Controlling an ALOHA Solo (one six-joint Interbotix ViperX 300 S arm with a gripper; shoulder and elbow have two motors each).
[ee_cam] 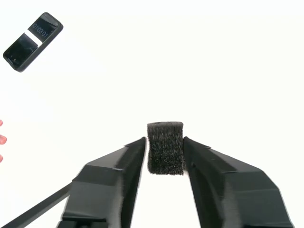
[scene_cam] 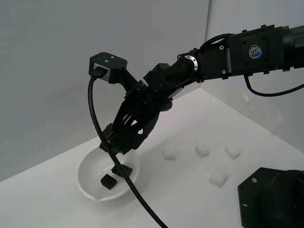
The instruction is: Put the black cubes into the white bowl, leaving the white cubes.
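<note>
A: What is the gripper doing?

B: Its two fingers are pressed against either side of a black cube, so it grips that one firmly. In the wrist view the cube's surface looks fuzzy and it sits right at the fingertips.

A: And where is it over the scene?

B: In the exterior view the gripper hangs over the far rim of the white bowl, tilted downward. Two more black cubes lie inside the bowl: one near the middle, another just beside it, partly behind the cable.

A: The white cubes?

B: Four of them sit on the table, toward the exterior view's right of the bowl and well apart from it: one, a second, a third, and a fourth nearer the camera.

A: Anything else?

B: A dark phone-like device lies on the white surface in the wrist view
</note>
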